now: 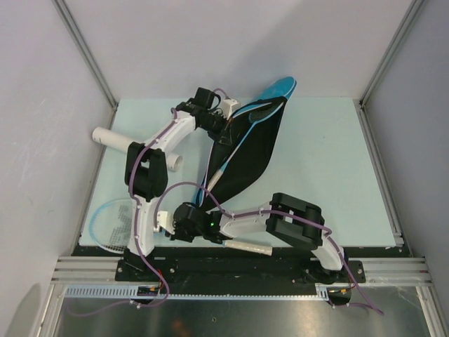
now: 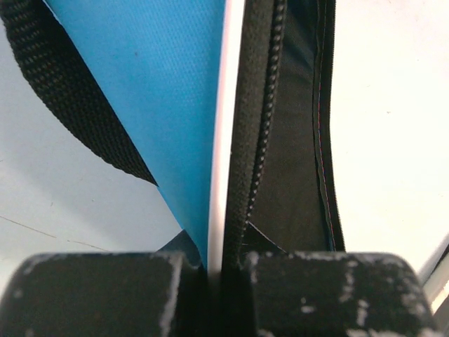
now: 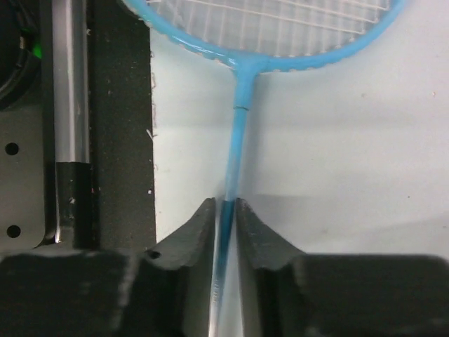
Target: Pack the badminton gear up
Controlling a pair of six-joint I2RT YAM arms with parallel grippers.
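Observation:
The blue racket bag [image 1: 247, 144] lies open across the back middle of the table, black lining up. A light-blue racket shaft [image 1: 222, 170] shows in its mouth. My left gripper [image 1: 222, 126] is shut on the bag's zip edge [image 2: 256, 140], with blue fabric [image 2: 161, 91] to the left. My right gripper [image 1: 172, 226] is shut on the thin blue shaft [image 3: 238, 140] of a racket. Its strung head [image 1: 112, 221] lies at the near left and its white handle [image 1: 250, 247] runs under the arm. The white tube [image 1: 118, 140] lies at the left. No shuttlecocks show.
The black strap [image 2: 66, 91] runs beside the bag. The arms' base rail [image 1: 238, 270] lines the near edge, and shows in the right wrist view [image 3: 66, 105] just left of the racket shaft. Grey walls close in the table on three sides.

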